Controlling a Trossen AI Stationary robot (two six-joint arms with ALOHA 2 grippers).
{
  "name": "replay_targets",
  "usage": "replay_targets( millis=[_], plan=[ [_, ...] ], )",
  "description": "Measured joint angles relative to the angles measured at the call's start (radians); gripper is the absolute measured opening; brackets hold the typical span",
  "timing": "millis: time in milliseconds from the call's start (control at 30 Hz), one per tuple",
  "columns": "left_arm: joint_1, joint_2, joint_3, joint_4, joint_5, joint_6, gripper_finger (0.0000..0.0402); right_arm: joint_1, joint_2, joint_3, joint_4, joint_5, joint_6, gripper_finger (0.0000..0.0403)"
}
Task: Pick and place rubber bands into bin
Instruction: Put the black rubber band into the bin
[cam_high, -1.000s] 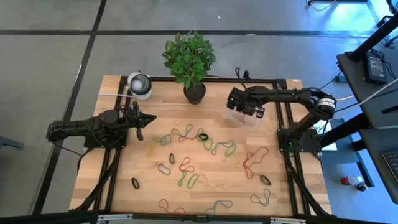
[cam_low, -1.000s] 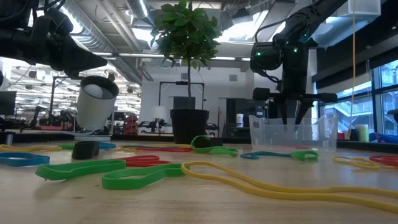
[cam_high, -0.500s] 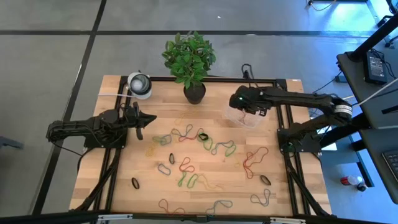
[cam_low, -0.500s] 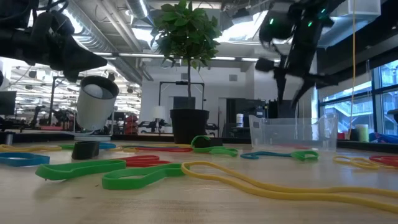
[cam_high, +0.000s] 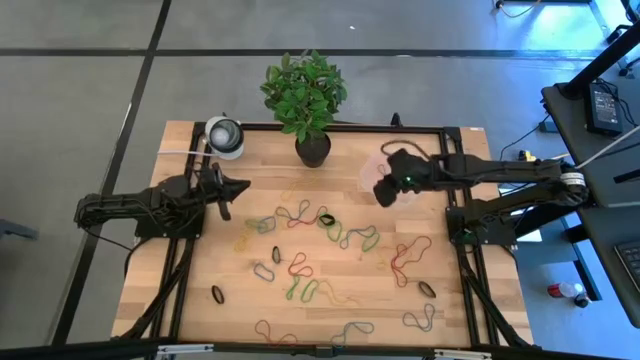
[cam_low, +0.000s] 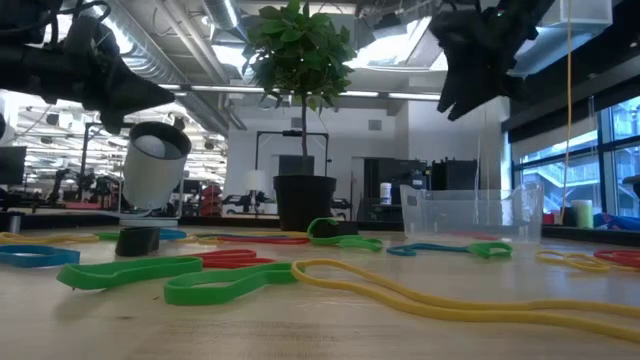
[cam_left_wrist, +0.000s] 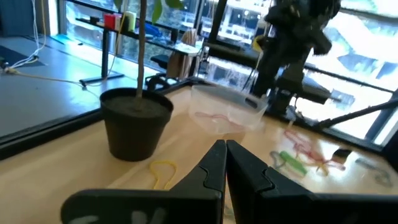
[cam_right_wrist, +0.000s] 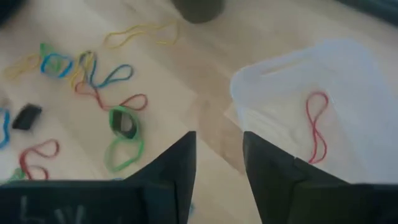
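Many rubber bands in red, green, black, yellow and blue lie loose over the middle and near part of the wooden table; they also show in the low view. The clear bin stands at the far right and holds a red band. My right gripper hangs open and empty, high over the bin's left edge, and shows at the top of the low view. My left gripper is shut and empty, above the table at the left.
A black plant pot with a leafy plant stands at the far middle, just left of the bin. A round white-and-grey object sits at the far left. Black frame rails run along the table's sides.
My right gripper has risen from inside the bin to high above its left edge, and has tipped so that it looks down at the table and the bin. The bin and the bands have stayed where they were.
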Motion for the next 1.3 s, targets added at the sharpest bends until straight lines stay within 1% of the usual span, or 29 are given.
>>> replay_targets(
  millis=[133, 267, 333, 367, 433, 567, 767, 900, 967, 1067, 1167, 1300],
  plan=[
    [0.000, -0.001, 0.000, 0.016, 0.028, -0.014, 0.0006, 0.065, 0.000, 0.000, 0.066, 0.003, -0.095, 0.0135],
    [0.000, 0.004, 0.002, 0.060, 0.098, 0.074, 0.0004, 0.154, 0.000, 0.000, 0.110, -0.001, -0.193, 0.0125],
    [0.000, 0.018, 0.035, 0.059, 0.148, 0.094, 0.0002, 0.197, 0.000, 0.000, 0.108, 0.001, -0.194, 0.0117],
    [-0.001, 0.035, 0.060, 0.060, 0.156, 0.093, 0.0001, 0.218, 0.000, 0.000, 0.107, 0.001, -0.193, 0.0113],
    [-0.008, 0.084, 0.115, 0.027, 0.141, 0.089, 0.0002, 0.265, 0.000, 0.000, 0.106, 0.000, -0.198, 0.0104],
    [-0.047, 0.261, 0.266, -0.061, 0.080, 0.132, 0.0001, 0.355, 0.000, 0.000, 0.080, 0.004, -0.200, 0.0086],
    [-0.111, 0.590, 0.529, -0.251, -0.018, 0.157, 0.0002, 0.490, 0.000, -0.001, 0.013, 0.070, -0.226, 0.0064],
    [-0.146, 0.790, 0.685, -0.367, -0.033, 0.157, 0.0003, 0.575, -0.004, -0.003, -0.051, 0.072, -0.248, 0.0035],
    [-0.161, 0.878, 0.753, -0.411, -0.034, 0.157, 0.0003, 0.610, -0.024, -0.023, -0.048, 0.074, -0.250, 0.0014],
    [-0.180, 0.994, 0.846, -0.471, -0.033, 0.153, 0.0003, 0.658, -0.083, -0.092, -0.002, 0.088, -0.238, 0.0007],
    [-0.199, 1.101, 0.930, -0.559, -0.030, 0.117, 0.0007, 0.682, -0.159, -0.192, 0.115, 0.097, -0.218, 0.0011],
    [-0.226, 1.236, 1.033, -0.708, 0.007, 0.052, 0.0032, 0.694, -0.252, -0.310, 0.243, 0.097, -0.218, 0.0004]
  ],
)
